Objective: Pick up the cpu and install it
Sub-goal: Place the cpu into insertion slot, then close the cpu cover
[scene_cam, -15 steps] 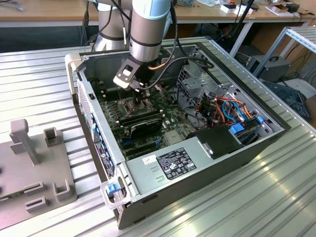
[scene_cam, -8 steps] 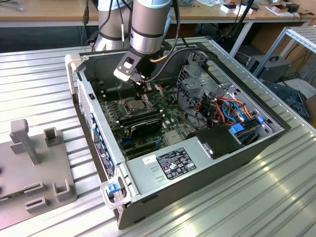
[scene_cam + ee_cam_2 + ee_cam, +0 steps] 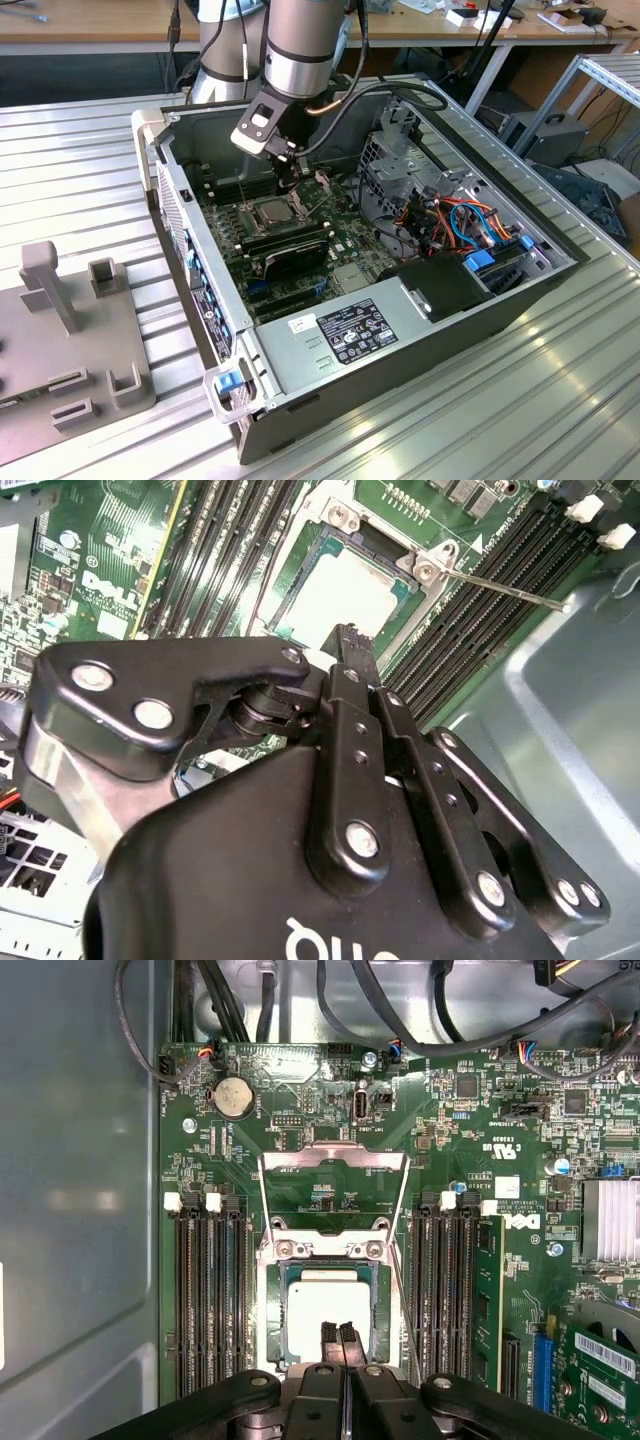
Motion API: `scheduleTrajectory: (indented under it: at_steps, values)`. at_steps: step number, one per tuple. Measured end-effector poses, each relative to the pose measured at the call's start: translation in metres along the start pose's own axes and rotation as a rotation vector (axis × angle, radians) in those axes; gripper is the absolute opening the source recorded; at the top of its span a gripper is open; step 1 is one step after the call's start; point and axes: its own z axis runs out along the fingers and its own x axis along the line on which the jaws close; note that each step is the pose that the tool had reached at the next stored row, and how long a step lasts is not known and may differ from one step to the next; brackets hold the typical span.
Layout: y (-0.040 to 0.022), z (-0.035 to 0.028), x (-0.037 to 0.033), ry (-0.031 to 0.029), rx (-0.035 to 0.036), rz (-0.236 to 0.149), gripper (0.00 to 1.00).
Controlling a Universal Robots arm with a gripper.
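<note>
The cpu (image 3: 322,1305), a flat square chip with a pale metal top, lies flat in its socket on the green motherboard (image 3: 300,1110). It also shows in the second wrist view as the cpu (image 3: 335,595) and in the exterior view as the cpu (image 3: 272,210). My gripper (image 3: 340,1335) hangs just above the chip's edge, its two black fingertips pressed together with nothing between them. In the exterior view the gripper (image 3: 288,185) reaches down into the open computer case. The socket's metal frame (image 3: 335,1195) stands swung open beyond the chip.
Black memory slots (image 3: 210,1300) flank the socket on both sides. A thin lever rod (image 3: 500,585) sticks out beside the socket. A long black expansion card (image 3: 290,250), the power supply (image 3: 340,335) and coloured cables (image 3: 460,215) crowd the case. A grey fixture (image 3: 70,340) stands at the exterior view's left.
</note>
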Motion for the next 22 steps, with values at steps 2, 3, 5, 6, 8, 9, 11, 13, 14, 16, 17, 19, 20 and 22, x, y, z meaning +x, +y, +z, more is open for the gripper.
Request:
scheduleTrajectory:
  at_steps: [2, 3, 5, 6, 8, 9, 11, 13, 14, 16, 17, 19, 20, 22]
  values:
    - [0.0000, -0.0010, 0.0000, -0.0002, 0.0001, 0.000, 0.11]
    - [0.0000, -0.0009, 0.0000, -0.0001, 0.0000, 0.000, 0.11]
    - [0.0000, -0.0016, 0.0000, -0.0001, 0.0000, 0.000, 0.11]
    - [0.0001, -0.0024, 0.0000, -0.0001, 0.0000, 0.000, 0.11]
    - [0.0001, -0.0025, 0.0000, 0.0000, 0.0000, 0.000, 0.11]
    - [0.0001, -0.0030, 0.0000, -0.0001, 0.0000, 0.000, 0.11]
    - [0.0001, -0.0038, 0.0000, -0.0001, 0.0000, 0.000, 0.11]
    - [0.0002, -0.0091, -0.0001, -0.0001, 0.0000, 0.000, 0.11]
    - [0.0004, -0.0143, -0.0001, 0.0000, 0.0000, 0.000, 0.11]
    - [0.0004, -0.0144, -0.0001, -0.0001, 0.0000, 0.000, 0.11]
    - [0.0004, -0.0144, -0.0001, -0.0001, 0.0000, 0.000, 0.11]
    - [0.0004, -0.0148, -0.0001, -0.0002, 0.0001, 0.000, 0.11]
    - [0.0004, -0.0151, -0.0002, -0.0004, 0.0002, 0.000, 0.11]
    - [0.0004, -0.0158, -0.0002, -0.0002, 0.0001, 0.000, 0.11]
